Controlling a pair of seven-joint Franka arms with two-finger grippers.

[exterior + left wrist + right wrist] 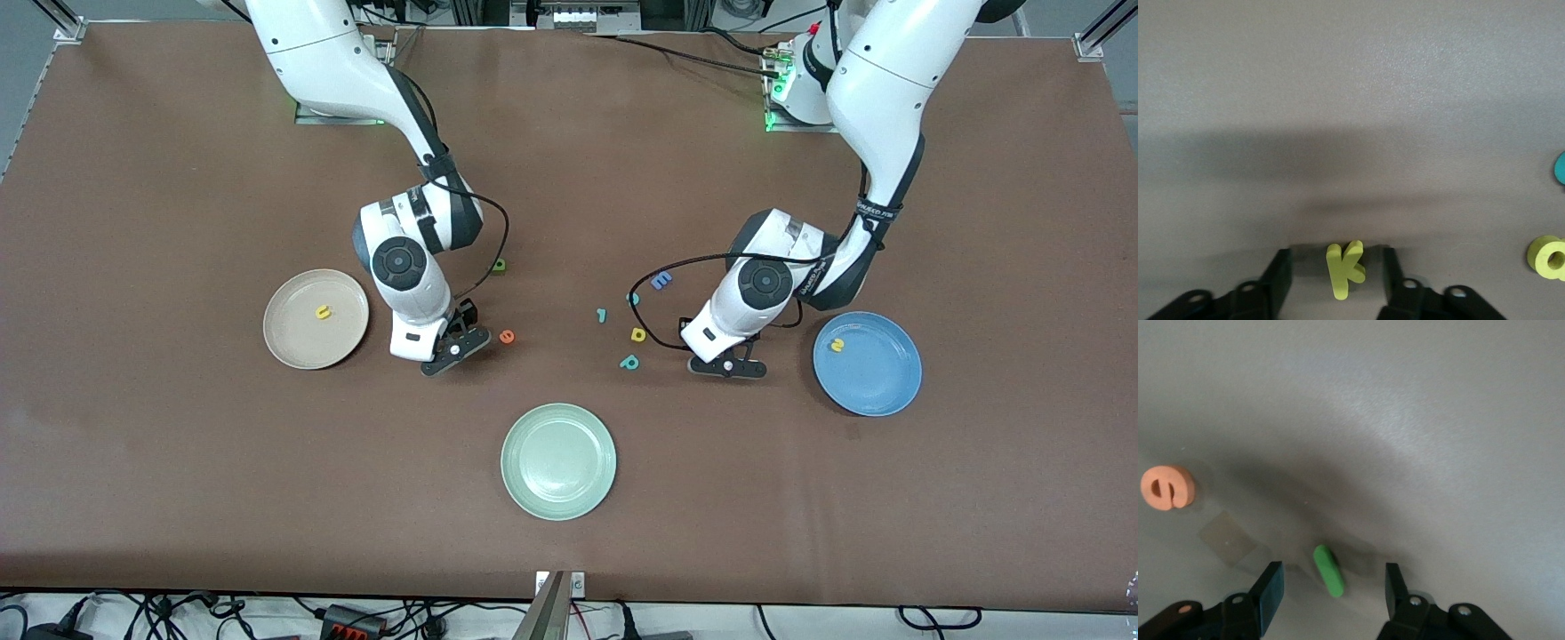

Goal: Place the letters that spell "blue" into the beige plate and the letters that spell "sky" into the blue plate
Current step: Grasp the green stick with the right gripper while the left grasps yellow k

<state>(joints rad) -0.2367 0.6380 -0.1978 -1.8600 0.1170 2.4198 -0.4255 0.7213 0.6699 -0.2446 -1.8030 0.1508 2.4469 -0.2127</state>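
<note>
A yellow k [1346, 269] lies flat on the table between the fingers of my left gripper [1335, 261], which stands open with a gap on each side of the letter. In the front view the left gripper [727, 364] is low over the table beside the blue plate [876, 378], which holds a yellow-green s [837, 344]. My right gripper [1334, 573] is open around the thin green l [1329, 570] without touching it. The right gripper [453, 348] is low between the beige plate [302, 342], holding a yellow u [323, 312], and the orange e [507, 336]. The olive-green b [500, 265] lies farther back.
A pale green plate [558, 460] sits nearest the front camera. Between the two grippers lie a blue m [661, 281], a yellow d [637, 334] and teal letters [629, 362]. A black cable [653, 267] loops over the table by the left wrist.
</note>
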